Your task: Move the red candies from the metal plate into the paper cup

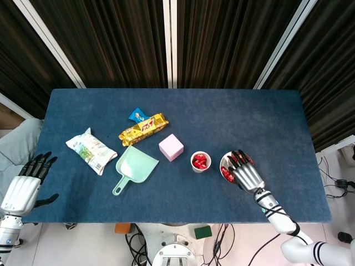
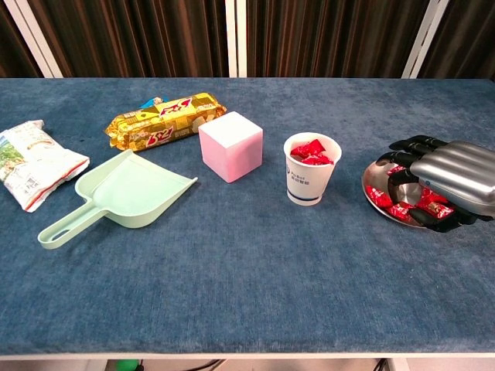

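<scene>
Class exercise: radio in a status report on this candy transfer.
Right hand down over metal plate, grasp unclear. Left hand idle over table edge. Red candies remain; paper cup part-filled. Path clear.

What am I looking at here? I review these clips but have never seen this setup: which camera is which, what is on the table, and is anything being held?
It is a robot with two arms ending in mechanical hands. One picture looks down from its head, the other forward from its chest. The right hand is lowered over the metal plate of red candies, fingers curled down among them; whether it has gripped one cannot be told. The left hand is over the table's edge, holding nothing. The blue table also carries a paper cup already holding candies, a pink cube, a green scoop, a yellow snack pack and a white bag.
</scene>
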Tool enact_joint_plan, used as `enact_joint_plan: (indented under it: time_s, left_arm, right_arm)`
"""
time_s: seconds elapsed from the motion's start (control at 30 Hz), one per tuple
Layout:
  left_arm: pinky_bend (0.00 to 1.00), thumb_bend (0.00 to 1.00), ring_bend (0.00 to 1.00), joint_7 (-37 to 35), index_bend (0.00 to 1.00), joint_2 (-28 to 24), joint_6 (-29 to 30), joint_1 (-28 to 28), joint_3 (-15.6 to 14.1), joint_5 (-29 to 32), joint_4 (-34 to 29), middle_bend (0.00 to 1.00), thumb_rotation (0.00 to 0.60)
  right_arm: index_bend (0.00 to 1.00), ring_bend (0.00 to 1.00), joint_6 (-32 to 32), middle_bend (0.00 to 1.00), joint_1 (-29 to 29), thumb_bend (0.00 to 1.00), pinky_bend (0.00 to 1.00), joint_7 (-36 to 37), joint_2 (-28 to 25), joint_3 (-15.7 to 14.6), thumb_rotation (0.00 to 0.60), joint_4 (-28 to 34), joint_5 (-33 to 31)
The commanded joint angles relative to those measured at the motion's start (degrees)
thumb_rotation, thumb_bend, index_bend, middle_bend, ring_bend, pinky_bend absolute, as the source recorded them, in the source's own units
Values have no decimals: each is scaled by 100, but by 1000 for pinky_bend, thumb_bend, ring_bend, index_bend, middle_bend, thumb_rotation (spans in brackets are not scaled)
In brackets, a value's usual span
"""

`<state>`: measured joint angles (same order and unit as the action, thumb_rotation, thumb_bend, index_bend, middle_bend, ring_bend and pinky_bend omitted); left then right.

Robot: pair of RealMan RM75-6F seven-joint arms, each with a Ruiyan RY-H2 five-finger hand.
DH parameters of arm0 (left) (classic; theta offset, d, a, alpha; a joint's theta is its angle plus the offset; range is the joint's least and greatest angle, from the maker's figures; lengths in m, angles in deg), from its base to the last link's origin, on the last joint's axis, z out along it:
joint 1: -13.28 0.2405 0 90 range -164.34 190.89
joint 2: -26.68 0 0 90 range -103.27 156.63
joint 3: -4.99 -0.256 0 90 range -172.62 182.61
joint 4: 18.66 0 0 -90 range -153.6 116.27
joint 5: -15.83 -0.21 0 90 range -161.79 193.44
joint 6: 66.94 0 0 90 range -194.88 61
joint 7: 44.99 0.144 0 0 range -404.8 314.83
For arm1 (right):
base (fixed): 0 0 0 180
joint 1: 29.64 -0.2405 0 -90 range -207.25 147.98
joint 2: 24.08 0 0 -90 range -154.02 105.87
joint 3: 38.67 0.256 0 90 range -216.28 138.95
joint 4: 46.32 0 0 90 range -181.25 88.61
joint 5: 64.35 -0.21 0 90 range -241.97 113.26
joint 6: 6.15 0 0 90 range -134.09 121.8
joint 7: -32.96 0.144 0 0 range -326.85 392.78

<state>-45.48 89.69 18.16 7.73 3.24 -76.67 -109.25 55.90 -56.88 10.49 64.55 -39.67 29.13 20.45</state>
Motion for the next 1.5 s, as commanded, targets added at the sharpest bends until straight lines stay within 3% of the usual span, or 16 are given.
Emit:
enact_joint_plan:
  time_s: [0.03,0.27,0.43,0.6,0.83,1.33,1.5]
  left_arm:
    - [151,97,1,5,91,-1,-10,-4,0,2,-5,31,600]
    - [151,98,1,4,91,1,-13,-6,2,8,-2,31,600]
    - [151,97,1,8,90,2,-12,-7,-1,2,-1,31,600]
    - [151,97,1,4,90,1,6,1,1,0,0,31,600]
    - [151,96,1,52,90,11,15,2,-11,-32,-18,31,600]
    - [151,98,1,5,90,3,36,12,-4,-20,5,31,600]
    - [151,98,1,7,91,7,8,-5,-17,-46,12,31,600]
  right_arm:
    - [503,0,-40,91,-20,376,0,-107,-51,41,600,89,-56]
    - [651,0,-21,107,-12,402,0,-213,-75,74,600,143,-87]
    - [687,0,175,114,34,428,0,-118,-171,103,600,247,14]
    - [692,0,535,116,90,432,0,37,-419,210,600,526,176]
    - [696,0,859,121,-67,435,0,122,-589,587,600,1040,361]
    - [687,0,361,122,-709,437,0,-758,276,1015,600,959,86]
    - [623,0,217,116,-804,423,0,-911,418,1048,600,887,-110]
